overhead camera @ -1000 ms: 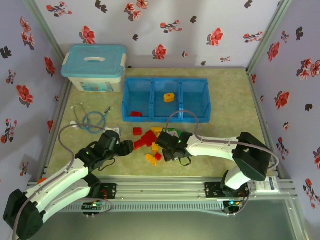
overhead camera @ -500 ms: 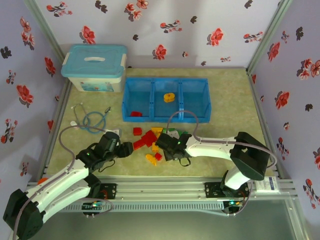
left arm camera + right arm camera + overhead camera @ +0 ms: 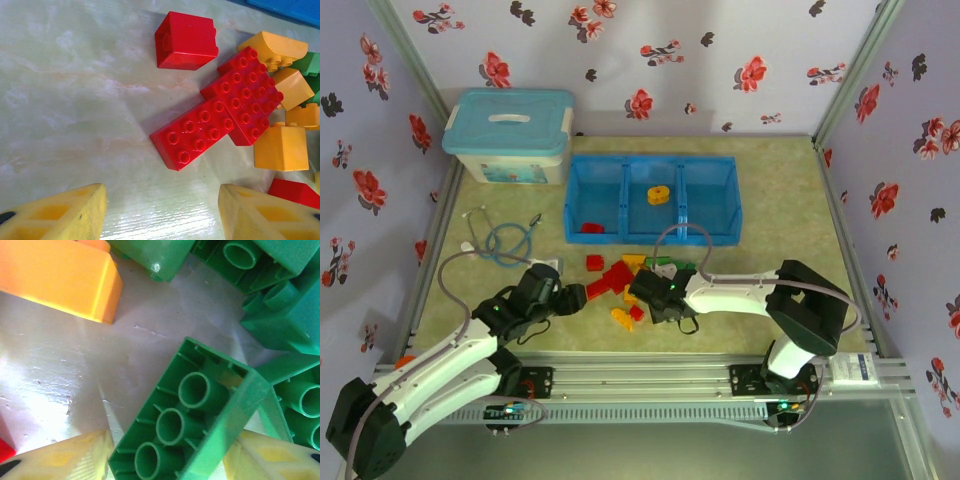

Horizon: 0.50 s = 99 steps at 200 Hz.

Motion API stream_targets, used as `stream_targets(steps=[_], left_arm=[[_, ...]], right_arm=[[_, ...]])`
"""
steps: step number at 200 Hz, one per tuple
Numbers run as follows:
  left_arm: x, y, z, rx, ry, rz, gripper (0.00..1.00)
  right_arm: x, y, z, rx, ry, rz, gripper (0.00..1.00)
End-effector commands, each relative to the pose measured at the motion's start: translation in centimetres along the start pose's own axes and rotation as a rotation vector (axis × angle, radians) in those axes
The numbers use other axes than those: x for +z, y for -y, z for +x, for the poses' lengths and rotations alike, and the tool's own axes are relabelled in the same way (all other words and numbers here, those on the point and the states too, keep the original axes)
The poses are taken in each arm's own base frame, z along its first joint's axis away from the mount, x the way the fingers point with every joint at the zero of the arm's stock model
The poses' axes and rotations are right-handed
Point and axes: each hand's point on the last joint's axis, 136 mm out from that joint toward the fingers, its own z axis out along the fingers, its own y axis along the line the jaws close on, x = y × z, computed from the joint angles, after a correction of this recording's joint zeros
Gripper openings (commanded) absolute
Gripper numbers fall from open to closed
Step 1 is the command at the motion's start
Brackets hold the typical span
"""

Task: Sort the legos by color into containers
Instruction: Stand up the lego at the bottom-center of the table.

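right gripper (image 3: 646,293) shifted left; we log fingers (image 3: 60,462) flanking green lego (image 3: 195,415) for pickup, pinch unclear; left gripper (image 3: 162,212) spread above red legos (image 3: 192,137).

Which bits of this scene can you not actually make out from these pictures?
Top view: the right gripper covers part of the lego pile, hiding bricks beneath.
Right wrist view: the green brick between the fingers is cut by the bottom edge; gripped or not, cannot tell.
Left wrist view: green legos cut off by the right edge.
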Motion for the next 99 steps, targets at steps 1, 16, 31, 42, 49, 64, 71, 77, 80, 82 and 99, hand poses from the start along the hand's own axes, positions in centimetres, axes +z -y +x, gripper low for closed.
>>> stream_targets(steps=[1, 16, 31, 42, 49, 64, 71, 77, 80, 82, 99], left_arm=[[0.0, -0.2, -0.2, -0.013, 0.023, -0.007, 0.60], [0.1, -0.1, -0.3, -0.012, 0.025, -0.007, 0.60], [0.2, -0.1, -0.3, -0.011, 0.024, -0.009, 0.60], [0.3, -0.1, -0.3, -0.010, 0.024, -0.010, 0.60], [0.3, -0.1, -0.4, -0.010, 0.024, -0.009, 0.60], [0.4, 0.0, -0.4, -0.006, 0.023, -0.011, 0.60], [0.4, -0.1, -0.4, -0.006, 0.023, -0.012, 0.59], [0.4, -0.1, -0.3, -0.006, 0.021, -0.012, 0.59], [0.4, 0.0, -0.4, -0.006, 0.023, -0.011, 0.59], [0.4, 0.0, -0.4, -0.005, 0.023, -0.012, 0.59], [0.4, 0.1, -0.5, -0.005, 0.024, -0.010, 0.59]], right_arm=[[1.2, 0.8, 1.2, -0.005, -0.041, 0.052, 0.57], [1.3, 0.9, 1.1, 0.005, -0.037, 0.053, 0.55], [1.2, 0.9, 1.0, 0.015, -0.034, 0.055, 0.52], [1.1, 0.9, 0.9, 0.025, -0.031, 0.053, 0.49], [1.0, 1.0, 0.9, 0.031, -0.028, 0.052, 0.47], [0.8, 1.1, 0.6, 0.047, -0.019, 0.051, 0.43], [0.6, 1.1, 0.5, 0.052, -0.015, 0.048, 0.41], [0.5, 1.1, 0.4, 0.056, -0.010, 0.044, 0.39], [0.4, 1.2, 0.4, 0.060, -0.007, 0.044, 0.38], [0.4, 1.2, 0.4, 0.061, -0.007, 0.043, 0.37], [-0.2, 1.3, 0.1, 0.072, 0.004, 0.036, 0.33]])
